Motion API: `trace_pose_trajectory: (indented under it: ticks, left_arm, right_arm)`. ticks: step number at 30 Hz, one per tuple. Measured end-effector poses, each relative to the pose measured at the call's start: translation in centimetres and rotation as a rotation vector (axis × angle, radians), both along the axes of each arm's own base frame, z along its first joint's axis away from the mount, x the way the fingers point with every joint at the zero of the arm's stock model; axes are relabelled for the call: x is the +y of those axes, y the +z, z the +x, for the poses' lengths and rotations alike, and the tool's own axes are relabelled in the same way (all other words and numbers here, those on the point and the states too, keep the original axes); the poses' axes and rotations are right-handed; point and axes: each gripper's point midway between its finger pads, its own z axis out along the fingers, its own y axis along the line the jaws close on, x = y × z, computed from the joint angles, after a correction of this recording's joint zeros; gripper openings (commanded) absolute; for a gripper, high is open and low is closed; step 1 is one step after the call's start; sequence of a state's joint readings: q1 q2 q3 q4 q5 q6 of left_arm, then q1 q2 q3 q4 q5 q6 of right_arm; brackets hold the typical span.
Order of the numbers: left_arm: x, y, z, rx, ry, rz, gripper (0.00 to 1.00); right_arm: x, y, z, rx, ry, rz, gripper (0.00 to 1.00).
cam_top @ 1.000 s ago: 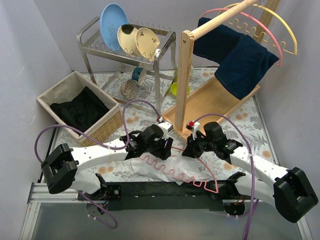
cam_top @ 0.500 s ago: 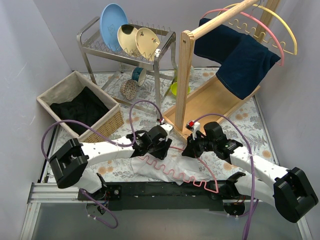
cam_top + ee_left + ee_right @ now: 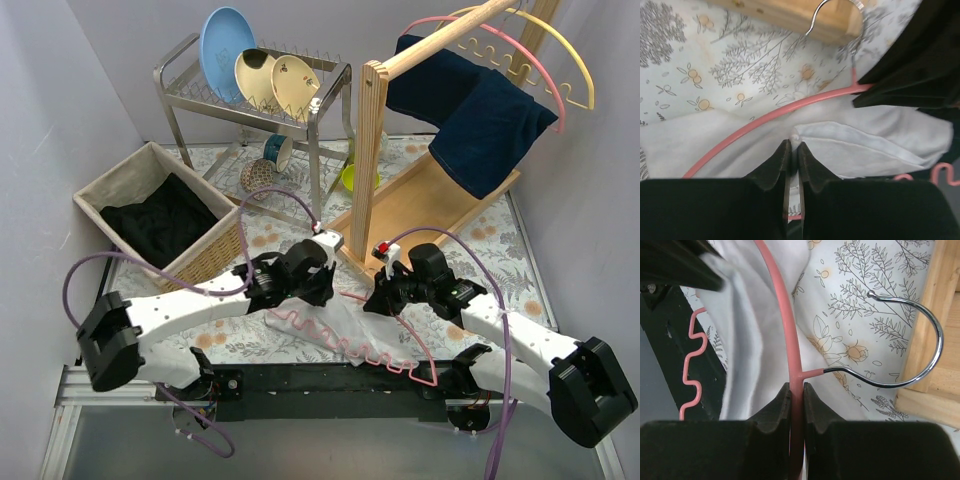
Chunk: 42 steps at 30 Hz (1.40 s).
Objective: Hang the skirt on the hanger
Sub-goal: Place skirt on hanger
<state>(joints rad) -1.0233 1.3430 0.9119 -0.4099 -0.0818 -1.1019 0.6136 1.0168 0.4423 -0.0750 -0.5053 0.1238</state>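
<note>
We see the skirt (image 3: pixel 345 322), white and thin, lying crumpled on the flower-printed table (image 3: pixel 520 262) near its front edge. It spreads in loose folds, and in the left wrist view one hemmed edge is gathered up into a small raised peak. The hanger (image 3: pixel 786 315) is pink, with a curved upper arm, a wavy lower bar and a silver hook (image 3: pixel 871 293). Its arm is held up above the skirt by the right gripper. The wavy bar runs along the skirt's near side, and the hook reaches past the cloth over the bare table.
</note>
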Motion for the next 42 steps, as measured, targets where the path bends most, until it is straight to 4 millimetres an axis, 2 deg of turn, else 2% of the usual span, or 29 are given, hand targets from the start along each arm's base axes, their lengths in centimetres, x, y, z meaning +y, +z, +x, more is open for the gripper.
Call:
trace_pose_trajectory:
  ticks: [3,8,12,16,20,25,27,28,31,34,35,38,40,42]
  left_arm:
    - [0.2,3.9,-0.1,-0.047,0.022,-0.100,0.00]
    - [2.2,7.4,-0.6,-0.064,0.118,-0.197,0.00]
    - [5.5,9.8,-0.6,-0.090,0.279,-0.276,0.00]
    - [10.0,12.0,-1.0,-0.111,0.468,-0.403,0.00]
    - [12.8,11.5,-2.5,-0.051,0.573,-0.510,0.00]
    - [14.2,8.8,-4.1,0.071,0.654,-0.535,0.02]
    - [14.7,8.5,-4.5,0.101,0.682,-0.539,0.11]
    - [14.9,8.3,-4.7,0.115,0.695,-0.535,0.25]
    - [15.6,8.0,-5.3,0.149,0.728,-0.517,0.44]
    - [16.0,8.6,-5.7,0.154,0.716,-0.506,0.48]
    - [16.0,9.2,-5.9,0.143,0.691,-0.506,0.53]
    - [14.7,11.5,-6.2,0.116,0.571,-0.513,0.58]
    - [12.1,13.2,-6.5,0.108,0.423,-0.505,0.66]
    - [8.6,13.7,-6.6,0.116,0.265,-0.459,0.70]
  right_arm:
    - [-0.1,0.4,0.2,-0.020,-0.002,0.007,0.01]
    - [-0.1,1.2,0.4,-0.053,0.008,0.026,0.01]
    - [0.0,1.4,0.3,-0.063,0.028,0.034,0.01]
    - [0.0,1.6,0.3,-0.079,0.036,0.039,0.01]
    - [-0.1,1.9,0.5,-0.095,0.029,0.045,0.01]
    - [-0.5,1.9,1.2,-0.108,0.006,0.035,0.01]
    - [-0.6,1.7,1.3,-0.115,0.003,0.029,0.01]
    - [-0.6,1.7,1.4,-0.117,0.000,0.025,0.01]
    - [-0.8,1.3,1.7,-0.119,-0.010,0.008,0.01]
    - [-1.0,0.7,2.0,-0.115,-0.020,-0.016,0.01]
    - [-1.1,0.4,2.0,-0.111,-0.021,-0.023,0.01]
    - [-1.2,-0.4,2.1,-0.091,-0.019,-0.042,0.01]
    - [-1.2,-0.8,2.1,-0.077,-0.018,-0.051,0.01]
    - [-1.1,-1.1,2.1,-0.070,-0.016,-0.055,0.01]
